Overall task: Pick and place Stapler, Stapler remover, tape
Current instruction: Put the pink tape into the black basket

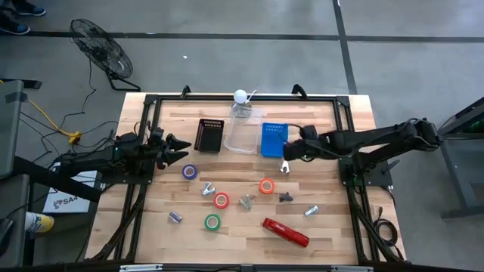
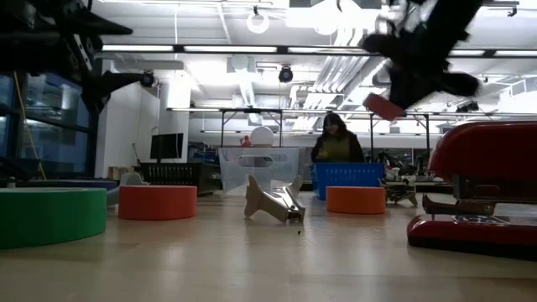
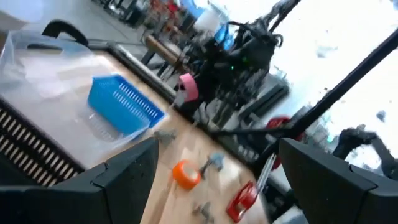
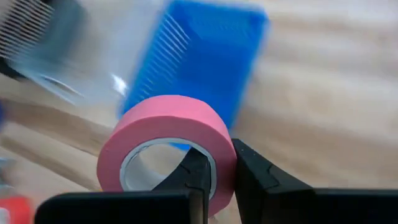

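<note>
My right gripper (image 4: 219, 158) is shut on a pink tape roll (image 4: 165, 134), held up over the table just near of the blue tray (image 1: 274, 138); the low view shows the roll (image 2: 386, 106) high in the air. The red stapler (image 1: 286, 232) lies on its base at the near right. Purple (image 1: 189, 171), orange (image 1: 266, 185), red (image 1: 221, 200) and green (image 1: 212, 222) tape rolls lie flat in the table's middle. Metal staple removers (image 1: 246, 201) lie among them. My left gripper (image 1: 180, 149) waits open at the table's left. My right gripper pinches the pink roll's wall (image 4: 222, 163), one finger (image 4: 194, 171) inside the pale core and the other (image 4: 252, 174) outside. The fingers slant downward from the table's right side. The roll hangs clear of the table, tilted, its hole facing the wrist camera.
A clear plastic container (image 1: 244, 128) and a black slotted tray (image 1: 209, 134) stand left of the blue tray at the far side. Small metal pieces (image 1: 175, 217) (image 1: 311, 211) lie near the front. A person (image 2: 336, 138) is beyond the table's far edge.
</note>
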`<state>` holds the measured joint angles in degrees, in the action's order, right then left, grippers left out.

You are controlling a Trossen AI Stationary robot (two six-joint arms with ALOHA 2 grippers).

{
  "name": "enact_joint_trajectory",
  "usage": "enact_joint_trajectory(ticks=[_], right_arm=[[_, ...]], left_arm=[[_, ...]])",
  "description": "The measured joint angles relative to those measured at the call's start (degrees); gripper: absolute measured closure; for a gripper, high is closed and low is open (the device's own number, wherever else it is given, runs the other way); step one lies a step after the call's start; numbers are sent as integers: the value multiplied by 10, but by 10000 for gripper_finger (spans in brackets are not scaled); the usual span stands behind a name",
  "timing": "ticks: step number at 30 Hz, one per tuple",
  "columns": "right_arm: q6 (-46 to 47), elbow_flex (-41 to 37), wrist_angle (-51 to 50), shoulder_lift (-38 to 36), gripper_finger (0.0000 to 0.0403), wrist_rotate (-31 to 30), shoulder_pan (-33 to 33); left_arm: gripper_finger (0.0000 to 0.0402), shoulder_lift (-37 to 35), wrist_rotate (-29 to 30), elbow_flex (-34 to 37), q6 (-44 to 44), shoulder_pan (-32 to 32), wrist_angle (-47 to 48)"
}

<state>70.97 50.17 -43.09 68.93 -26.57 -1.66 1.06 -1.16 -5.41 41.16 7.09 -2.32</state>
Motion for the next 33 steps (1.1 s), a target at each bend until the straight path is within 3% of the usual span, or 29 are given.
enact_joint_trajectory(ticks=[6, 14, 29, 33], right_arm=[[-186, 78, 98, 0, 368, -40, 29], [-367, 125, 281, 1, 368, 18, 84], [-404, 117, 464, 39, 368, 202, 140], [-406, 117, 500, 51, 368, 223, 142]], left_arm=[[74, 6, 17, -3, 12, 0, -85], [74, 85, 28, -9, 14, 0, -209], [74, 391, 19, -266, -135, 0, -211], [74, 450, 6, -320, -154, 0, -210]])
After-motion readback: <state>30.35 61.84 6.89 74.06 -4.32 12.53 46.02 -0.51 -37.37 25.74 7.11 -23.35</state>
